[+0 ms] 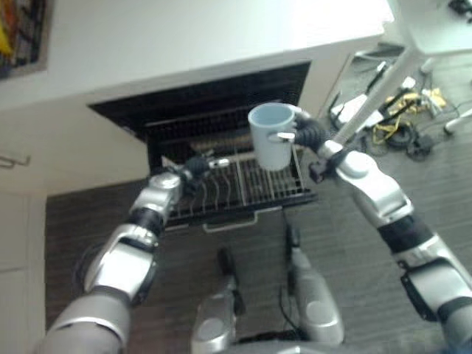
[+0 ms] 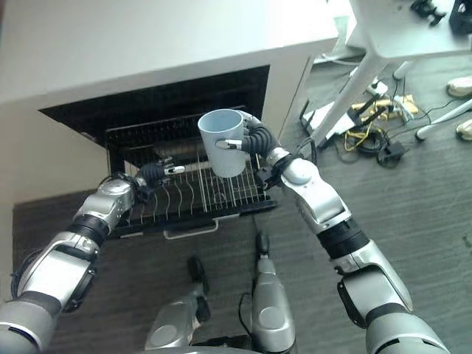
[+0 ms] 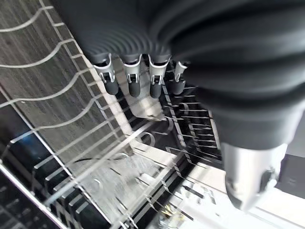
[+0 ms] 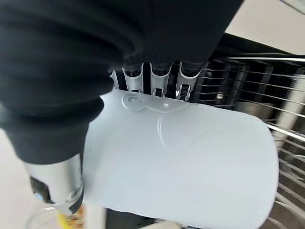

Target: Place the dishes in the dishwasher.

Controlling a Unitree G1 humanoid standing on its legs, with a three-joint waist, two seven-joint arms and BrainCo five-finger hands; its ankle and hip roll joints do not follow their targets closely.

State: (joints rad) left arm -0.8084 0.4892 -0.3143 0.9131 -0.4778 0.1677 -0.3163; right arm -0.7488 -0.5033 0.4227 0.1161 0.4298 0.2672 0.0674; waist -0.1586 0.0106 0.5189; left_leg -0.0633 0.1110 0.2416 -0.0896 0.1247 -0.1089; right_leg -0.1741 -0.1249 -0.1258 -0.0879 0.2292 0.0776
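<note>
- Right hand (image 2: 254,140) grasping a pale blue cup (image 2: 223,142), fingers wrapped round its side, cup upright, mouth up.
- Cup held in the air above the pulled-out dishwasher rack (image 2: 184,195), not touching it.
- Left hand (image 2: 153,173) at the rack's left part, fingers relaxed and straight over the wires, holding nothing.
- Rack sticks out of the dark dishwasher opening (image 1: 206,99) under the white counter (image 1: 184,37).
</note>
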